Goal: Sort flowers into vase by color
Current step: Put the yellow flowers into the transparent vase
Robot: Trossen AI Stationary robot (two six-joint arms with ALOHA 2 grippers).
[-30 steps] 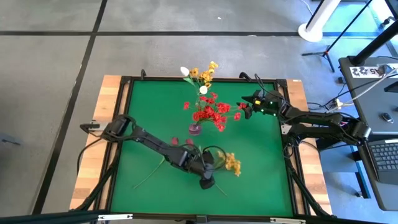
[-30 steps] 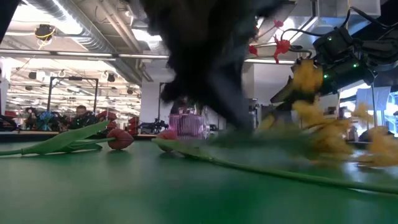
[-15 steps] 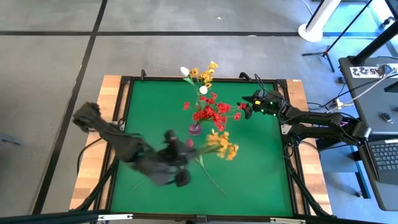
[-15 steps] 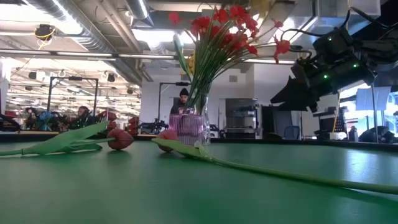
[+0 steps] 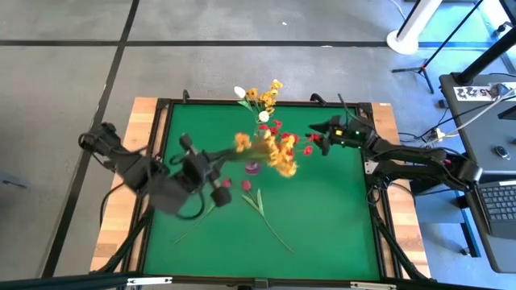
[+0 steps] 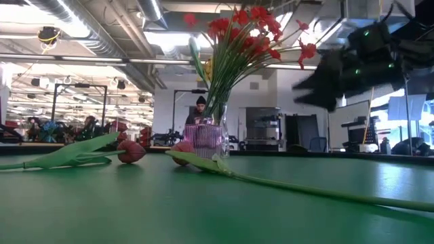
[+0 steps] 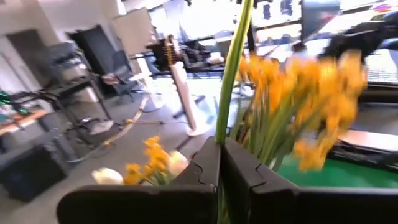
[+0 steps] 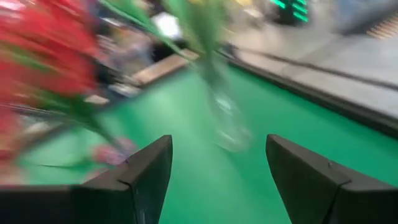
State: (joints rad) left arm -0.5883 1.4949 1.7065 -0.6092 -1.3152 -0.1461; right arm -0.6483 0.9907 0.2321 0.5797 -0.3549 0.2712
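Green felt table (image 5: 339,209): left gripper (image 7: 220,163) pinches thin yellow-orange flower stem (image 7: 231,68); right gripper (image 8: 217,171) gapes empty.

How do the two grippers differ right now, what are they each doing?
The left gripper has its fingers shut on the green stem of a yellow-orange flower cluster, carrying it above the mat. The right gripper has its fingers apart and holds nothing. The left one is over the middle of the green mat, near the vase of red flowers; the right one hangs toward the mat's right side. Both are dark two-finger grippers raised off the table.
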